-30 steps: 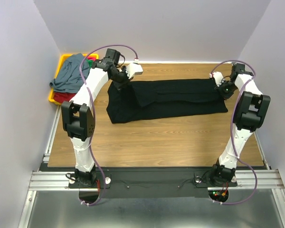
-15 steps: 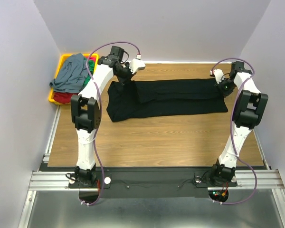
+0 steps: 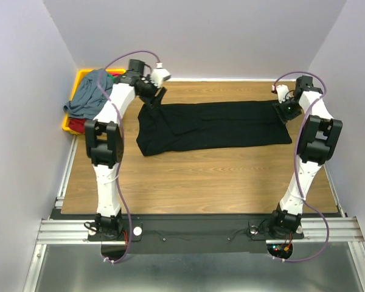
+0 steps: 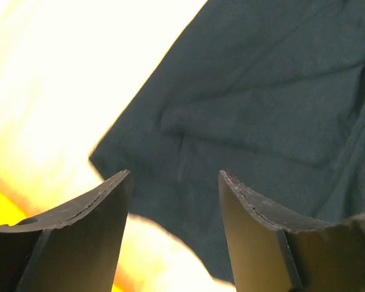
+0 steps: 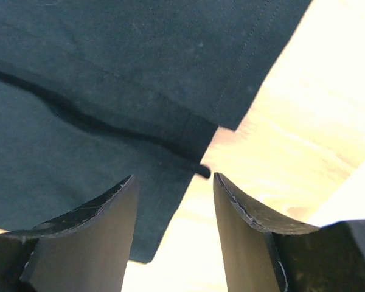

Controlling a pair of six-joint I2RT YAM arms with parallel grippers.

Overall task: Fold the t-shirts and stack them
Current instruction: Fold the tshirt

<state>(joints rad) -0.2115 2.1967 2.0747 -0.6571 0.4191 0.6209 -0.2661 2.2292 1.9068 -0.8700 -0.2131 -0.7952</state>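
Observation:
The large black t-shirt (image 3: 213,126) lies on the wooden table as a long band folded lengthwise. My left gripper (image 3: 156,97) hovers over its far left corner, and the left wrist view shows that gripper (image 4: 173,176) open, with dark cloth (image 4: 261,103) below and nothing between the fingers. My right gripper (image 3: 281,111) sits at the shirt's far right corner. Seen from the right wrist, it (image 5: 174,177) stands open above the layered cloth edge (image 5: 140,73). A grey-blue t-shirt (image 3: 90,94) drapes over a red one (image 3: 79,125) at the left.
A yellow plastic tray (image 3: 80,75) holds the pile of shirts at the far left, hanging over the table's edge. Grey walls close in at the back and on both sides. Bare wood (image 3: 207,176) stretches between the black shirt and the arm bases.
Both grippers have gone from shut to open and let go of the black shirt's far edge. The left wrist has pulled back and to the left; the shirt now lies flat.

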